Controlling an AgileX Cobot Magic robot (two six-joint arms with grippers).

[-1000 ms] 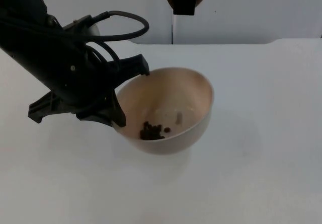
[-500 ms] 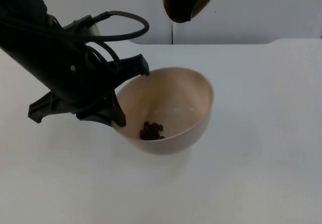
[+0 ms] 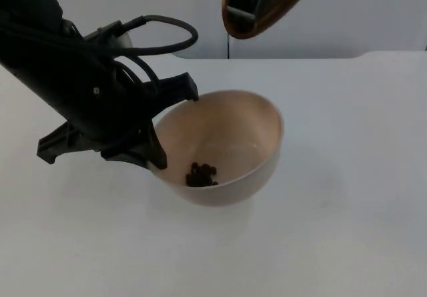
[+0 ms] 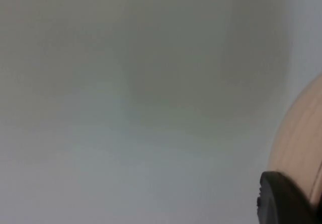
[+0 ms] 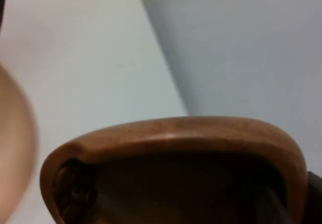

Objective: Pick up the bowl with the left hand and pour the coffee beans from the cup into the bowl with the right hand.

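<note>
- While the left gripper (image 3: 160, 127) pinches the rim of the beige round bowl (image 3: 223, 147) at frame centre, dark coffee beans (image 3: 201, 174) lie inside.
- White table (image 3: 347, 210) lies open lower right.
- Brown wooden cup (image 3: 263, 3) hangs tilted at the upper edge; the right gripper holds it.

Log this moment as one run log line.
left gripper: shut on bowl rim | right gripper: holds brown cup above bowl | coffee beans: in bowl

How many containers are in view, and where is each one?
2. The bowl is at mid-table, held at its rim by the left gripper, with coffee beans inside. The brown cup hangs above and behind it.
</note>
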